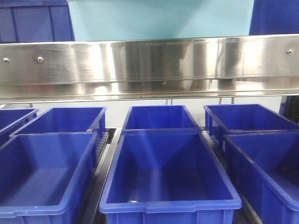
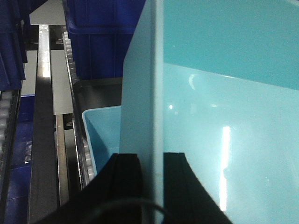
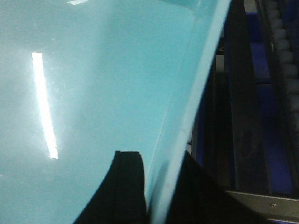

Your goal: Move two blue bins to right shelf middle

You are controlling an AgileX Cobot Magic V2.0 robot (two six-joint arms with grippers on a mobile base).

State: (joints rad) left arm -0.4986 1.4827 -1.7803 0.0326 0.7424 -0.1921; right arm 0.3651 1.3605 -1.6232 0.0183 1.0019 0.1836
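The left gripper (image 2: 152, 186) stands with one black finger on each side of the upright wall of the light-blue bin (image 2: 233, 140), pinching it. The right gripper (image 3: 156, 191) clamps a slanting rim of the bin the same way. A roller track (image 2: 71, 56) runs close beside the wall, leaving little room. Farther off, a pale blue surface (image 1: 159, 18), likely that bin, shows above a steel beam (image 1: 149, 60). Below the beam, dark blue bins (image 1: 163, 172) sit in tight rows.

Cool, even light leaves the front view bright but soft, with smeared glare along the steel shelf rail (image 1: 149, 63), while both wrist views are blurred close-ups where long white streaks reflect off the glossy pale blue bin (image 3: 70, 93) above featureless black at the bottom
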